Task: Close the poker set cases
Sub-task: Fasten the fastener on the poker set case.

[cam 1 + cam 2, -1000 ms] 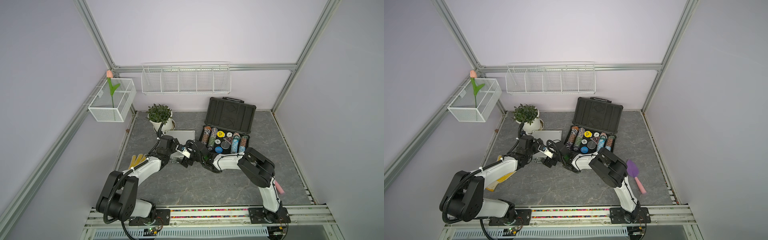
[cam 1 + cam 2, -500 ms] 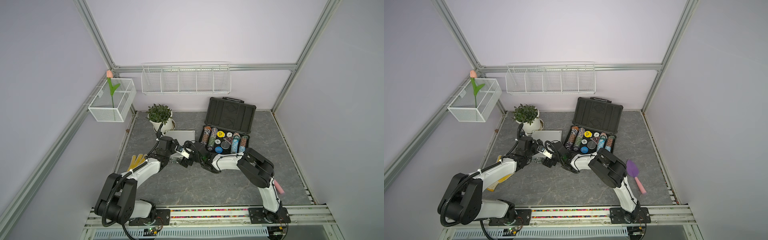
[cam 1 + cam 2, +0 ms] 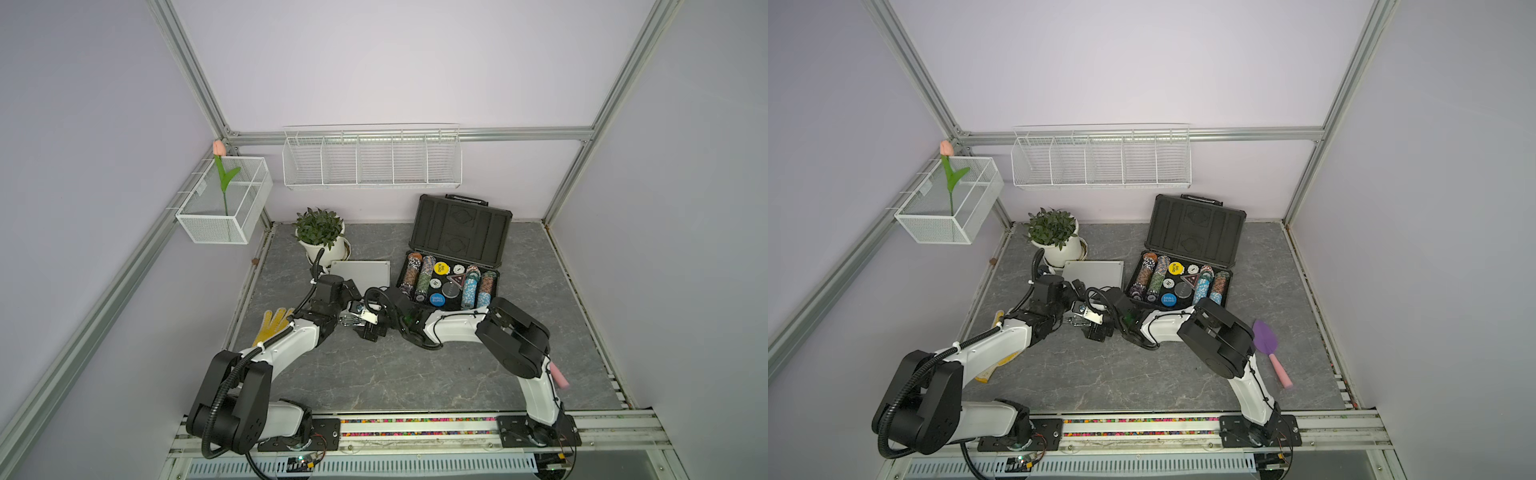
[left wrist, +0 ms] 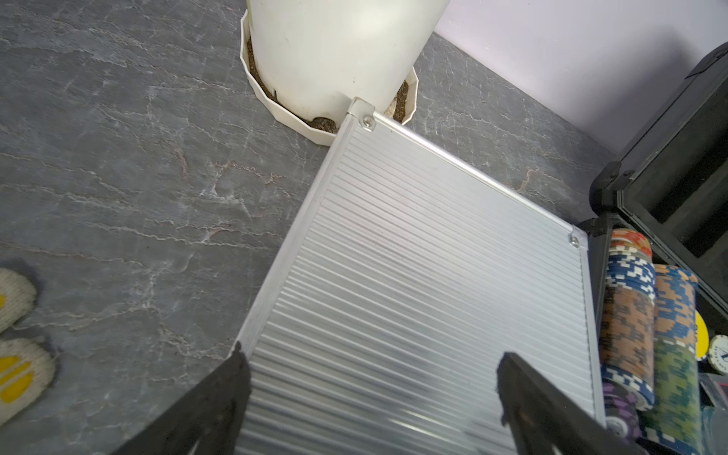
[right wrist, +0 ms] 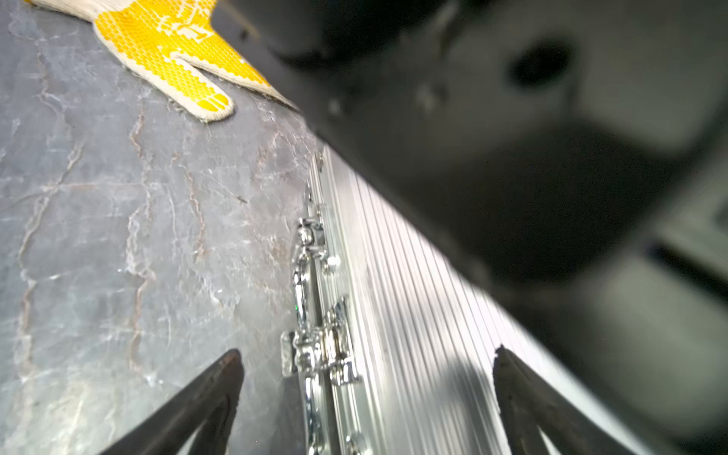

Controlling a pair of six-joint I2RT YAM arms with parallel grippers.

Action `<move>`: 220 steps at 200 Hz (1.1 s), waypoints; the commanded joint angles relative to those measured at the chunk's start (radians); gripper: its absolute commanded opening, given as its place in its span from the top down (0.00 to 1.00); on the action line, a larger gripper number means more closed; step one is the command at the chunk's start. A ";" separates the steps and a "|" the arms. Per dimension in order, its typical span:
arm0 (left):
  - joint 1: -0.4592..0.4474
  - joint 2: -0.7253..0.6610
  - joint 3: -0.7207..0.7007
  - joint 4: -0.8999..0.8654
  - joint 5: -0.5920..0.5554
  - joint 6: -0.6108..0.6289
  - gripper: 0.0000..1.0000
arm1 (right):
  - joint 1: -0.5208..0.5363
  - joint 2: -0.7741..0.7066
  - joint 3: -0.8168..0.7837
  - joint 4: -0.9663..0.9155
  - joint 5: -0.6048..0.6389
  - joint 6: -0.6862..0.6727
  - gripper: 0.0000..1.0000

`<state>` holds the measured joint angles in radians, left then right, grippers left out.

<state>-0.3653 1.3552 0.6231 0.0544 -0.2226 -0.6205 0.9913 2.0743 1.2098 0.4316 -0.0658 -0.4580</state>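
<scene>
The smaller silver poker set case [image 3: 360,272] [image 3: 1093,272] lies flat with its ribbed lid [image 4: 425,275] down. The larger dark case [image 3: 459,232] [image 3: 1196,232] stands open, its lid upright and rows of chips [image 3: 451,282] in the base. My left gripper [image 4: 370,358] [image 3: 350,289] hovers open over the near part of the silver lid, holding nothing. My right gripper [image 5: 366,354] [image 3: 368,326] is open astride the silver case's front edge, with a chrome latch [image 5: 319,350] between its fingers. The left arm's black body hangs blurred just above it.
A white potted plant [image 3: 320,232] [image 4: 338,59] touches the silver case's far corner. A yellow glove [image 3: 276,322] [image 5: 177,51] lies at the left. A purple scoop with a pink handle [image 3: 1266,345] lies at the right. White wire baskets [image 3: 372,160] [image 3: 224,199] hang on the walls.
Both arms have shifted only slightly over the silver case. Its lid stays flat and the dark case stays open.
</scene>
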 commanded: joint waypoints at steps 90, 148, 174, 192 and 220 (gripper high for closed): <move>0.029 0.018 -0.056 -0.114 -0.015 -0.035 0.00 | 0.039 0.070 0.075 -0.073 0.094 -0.101 0.00; 0.030 0.009 -0.072 -0.099 -0.008 -0.042 0.00 | 0.051 0.108 0.127 -0.083 0.146 -0.104 0.08; 0.030 0.000 -0.080 -0.094 -0.002 -0.047 0.00 | 0.055 0.111 0.135 -0.085 0.152 -0.097 0.09; 0.031 -0.010 -0.088 -0.087 0.003 -0.055 0.00 | 0.058 0.105 0.139 -0.090 0.159 -0.069 0.09; 0.038 -0.025 -0.081 -0.109 -0.030 -0.050 0.00 | 0.058 0.105 0.143 -0.098 0.179 -0.028 0.08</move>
<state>-0.3252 1.3289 0.5686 0.0742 -0.2665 -0.6361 1.0412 2.1567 1.3319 0.3527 0.0933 -0.5301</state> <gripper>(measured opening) 0.997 0.916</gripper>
